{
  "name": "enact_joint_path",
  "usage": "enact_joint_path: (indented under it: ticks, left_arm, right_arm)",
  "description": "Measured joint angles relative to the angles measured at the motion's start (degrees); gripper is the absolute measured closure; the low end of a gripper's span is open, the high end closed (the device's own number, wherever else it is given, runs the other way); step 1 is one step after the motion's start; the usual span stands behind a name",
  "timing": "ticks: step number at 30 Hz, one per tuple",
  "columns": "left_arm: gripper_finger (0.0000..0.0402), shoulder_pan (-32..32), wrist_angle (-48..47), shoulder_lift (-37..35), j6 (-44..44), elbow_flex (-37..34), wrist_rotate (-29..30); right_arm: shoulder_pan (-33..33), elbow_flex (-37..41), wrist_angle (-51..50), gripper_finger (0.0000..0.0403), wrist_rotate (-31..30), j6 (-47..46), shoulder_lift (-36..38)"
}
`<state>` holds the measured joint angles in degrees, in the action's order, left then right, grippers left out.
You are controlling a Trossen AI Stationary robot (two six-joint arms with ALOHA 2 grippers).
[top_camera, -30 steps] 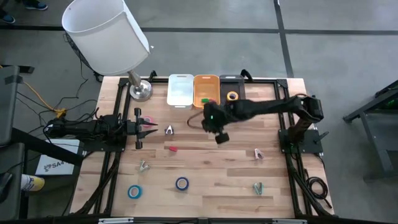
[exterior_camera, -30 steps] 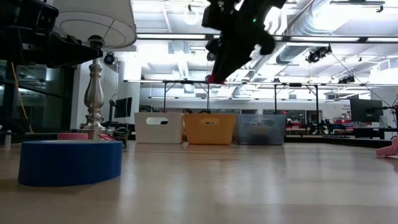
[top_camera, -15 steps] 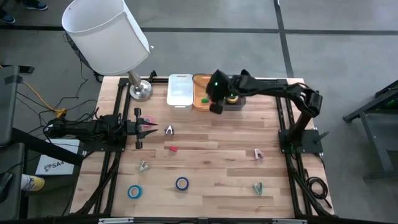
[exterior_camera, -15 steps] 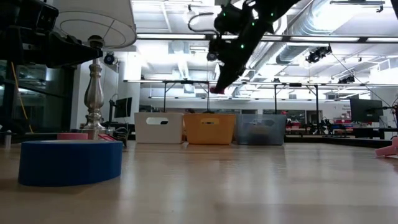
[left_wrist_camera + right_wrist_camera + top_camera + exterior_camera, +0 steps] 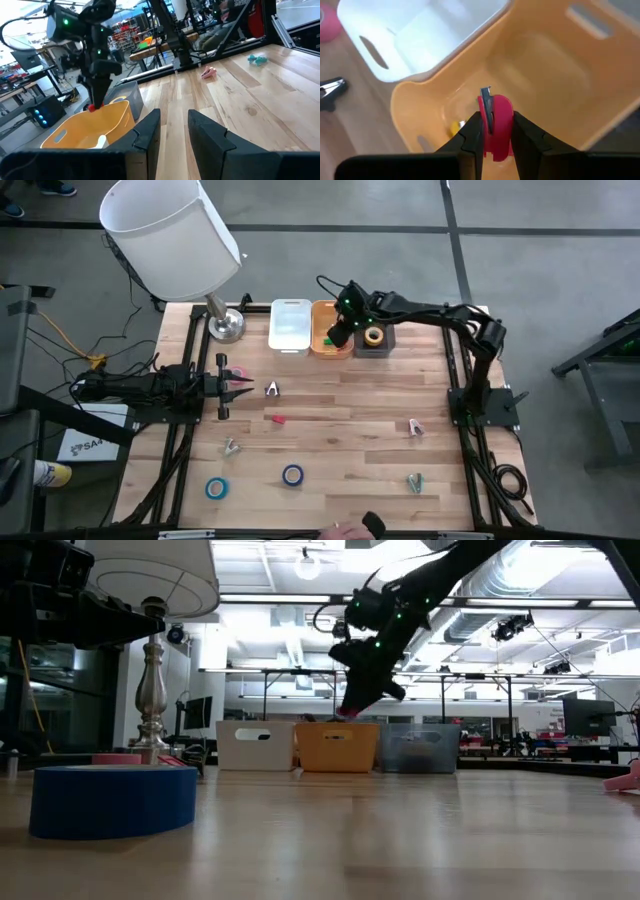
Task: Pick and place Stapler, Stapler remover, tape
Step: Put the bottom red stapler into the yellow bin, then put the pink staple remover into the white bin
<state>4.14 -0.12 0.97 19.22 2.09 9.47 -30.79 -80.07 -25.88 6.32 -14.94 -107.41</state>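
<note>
Gripping a red stapler remover, the right hand hovers over the orange bin.

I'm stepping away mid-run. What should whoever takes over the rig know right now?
Right claw: shut on a red staple remover, held over the orange bin.
Left claw: open, waiting at the table's left side.
Done: a yellow tape roll sits in the dark bin.
Left: release the remover; two blue tape rolls, a pink roll and several small removers are on the table.
</note>
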Motion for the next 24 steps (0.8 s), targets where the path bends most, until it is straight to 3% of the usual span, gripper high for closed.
enact_joint_path:
  ticks: [7, 24]
  left_arm:
    - [0.0305, 0.0, 0.0, 0.0, 0.0, 0.0, 0.0]
    - [0.0305, 0.0, 0.0, 0.0, 0.0, 0.0, 0.0]
  right_arm:
    - [-0.4, 0.0, 0.2, 0.03, 2.2, -2.6, -1.4]
    - [0.2, 0.0, -0.8, 0.0159, 2.9, -4.9, 0.7]
